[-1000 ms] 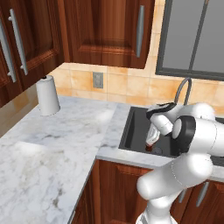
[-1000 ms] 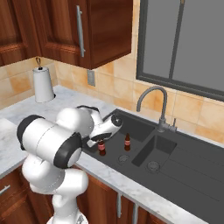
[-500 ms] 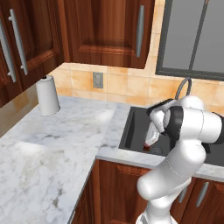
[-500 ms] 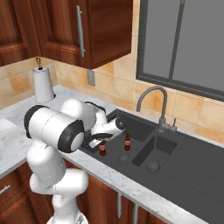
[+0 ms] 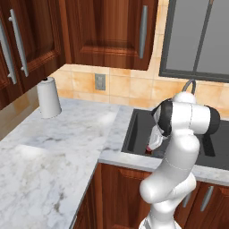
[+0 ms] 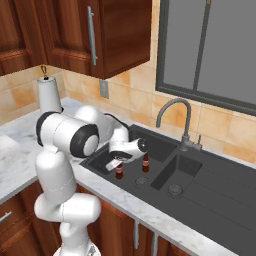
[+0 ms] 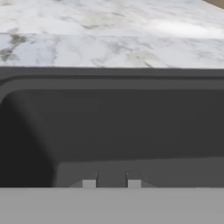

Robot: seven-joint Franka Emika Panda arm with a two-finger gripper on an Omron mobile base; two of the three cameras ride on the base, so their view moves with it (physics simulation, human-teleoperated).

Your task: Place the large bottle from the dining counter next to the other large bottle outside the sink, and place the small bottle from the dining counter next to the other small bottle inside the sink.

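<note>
Right base view shows the pincer (image 6: 118,164) down inside the sink (image 6: 210,187), clenched on the neck of the small bottle (image 6: 119,172), which is still held just above the basin floor. The other small bottle (image 6: 145,162) stands near it, a little apart. Over the last second the arm has raised its elbow, the pincer staying low in the basin. Letting go looks like the next step.

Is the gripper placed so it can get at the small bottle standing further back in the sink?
Probably yes: the gripper sits low in the sink, shut on the nearer small bottle; the other small bottle stands close beside it, nothing between.
</note>
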